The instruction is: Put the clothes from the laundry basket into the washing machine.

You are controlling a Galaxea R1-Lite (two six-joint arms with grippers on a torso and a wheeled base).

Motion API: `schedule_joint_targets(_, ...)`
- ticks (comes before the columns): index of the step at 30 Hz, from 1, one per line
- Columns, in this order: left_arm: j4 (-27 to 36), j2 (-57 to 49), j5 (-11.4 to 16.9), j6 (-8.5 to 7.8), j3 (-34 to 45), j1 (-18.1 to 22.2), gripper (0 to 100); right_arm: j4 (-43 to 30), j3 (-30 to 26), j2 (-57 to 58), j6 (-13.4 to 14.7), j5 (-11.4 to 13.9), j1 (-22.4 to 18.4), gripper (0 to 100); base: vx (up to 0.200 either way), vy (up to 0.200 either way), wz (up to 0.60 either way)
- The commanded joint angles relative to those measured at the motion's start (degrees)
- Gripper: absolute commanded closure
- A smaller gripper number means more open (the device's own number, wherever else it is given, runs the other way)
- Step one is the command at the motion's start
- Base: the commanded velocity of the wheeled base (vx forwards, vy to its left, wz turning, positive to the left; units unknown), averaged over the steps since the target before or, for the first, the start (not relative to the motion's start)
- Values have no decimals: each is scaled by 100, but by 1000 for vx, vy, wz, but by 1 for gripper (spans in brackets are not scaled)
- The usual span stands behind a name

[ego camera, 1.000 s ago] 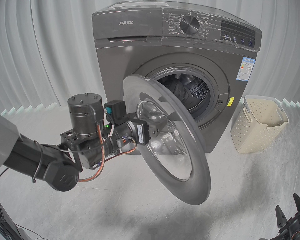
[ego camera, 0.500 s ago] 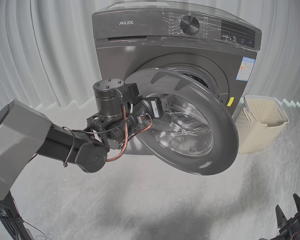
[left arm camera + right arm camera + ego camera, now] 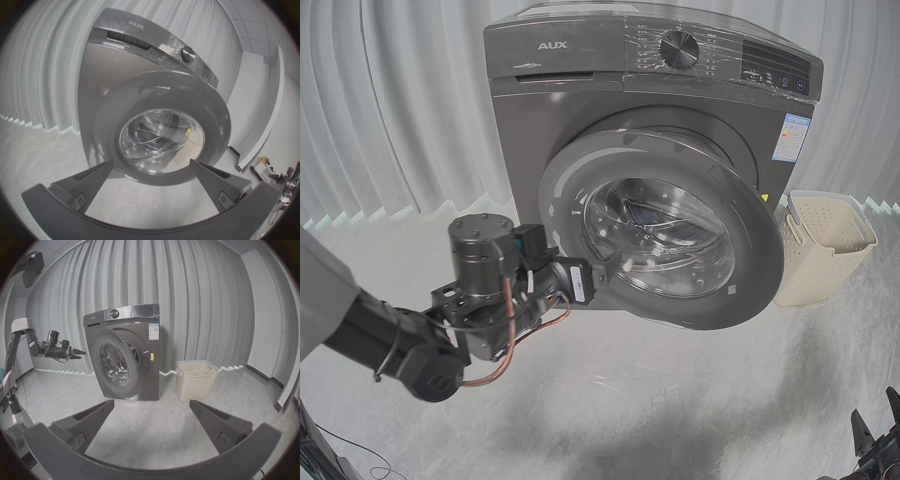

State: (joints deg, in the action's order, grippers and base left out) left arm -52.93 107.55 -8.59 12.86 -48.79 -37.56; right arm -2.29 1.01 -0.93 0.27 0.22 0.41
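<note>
Pleated grey curtains (image 3: 394,94) back the washing machine (image 3: 562,119). Its door (image 3: 675,306) stands ajar and hides most of the drum; the clothes (image 3: 645,215) behind the glass are only a dark blur. The laundry basket (image 3: 825,250) sits just beside the machine. The left gripper (image 3: 150,162), fingers wide and empty, faces the door; the right gripper (image 3: 150,402), equally wide, hangs well back.

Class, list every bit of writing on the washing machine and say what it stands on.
Logo, on the drawer panel: a brand name, left unquoted.
Print around the dial: too small to read.
Blue-edged label, upper right of the washing machine front: too small to read.
Yellow sticker, below that label: blurred, unreadable.
</note>
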Motion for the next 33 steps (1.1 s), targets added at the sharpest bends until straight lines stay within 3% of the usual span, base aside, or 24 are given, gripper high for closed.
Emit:
schedule_joint_targets(1,-68,-1851,-19,-144,1556,-129,0,1,-5,93,-18,13,2,0,0,0,0)
schedule_joint_targets(2,-77,-2458,-11,-293,2189,-146,0,1,-5,93,-18,13,2,0,0,0,0)
schedule_joint_targets(5,-77,-3170,-37,-469,2998,-278,0,1,-5,93,-18,13,2,0,0,0,0)
schedule_joint_targets(11,2,-4462,-19,-539,3973,-164,0,1,-5,93,-9,13,2,0,0,0,0)
schedule_joint_targets(17,793,-6149,139,-592,4879,618,0,1,-5,93,-18,13,2,0,0,0,0)
schedule_joint_targets(20,1971,-7133,244,-618,4879,1128,0,1,-5,93,-27,13,2,0,0,0,0)
schedule_joint_targets(25,3149,-8223,332,-662,4879,1884,0,1,-5,93,-27,13,2,0,0,0,0)
schedule_joint_targets(29,3579,-8839,358,-811,4879,2376,0,1,-5,93,-27,13,2,0,0,0,0)
schedule_joint_targets(33,4467,-9814,701,-970,4879,2947,0,1,-5,93,-27,22,-15,0,0,0,0)
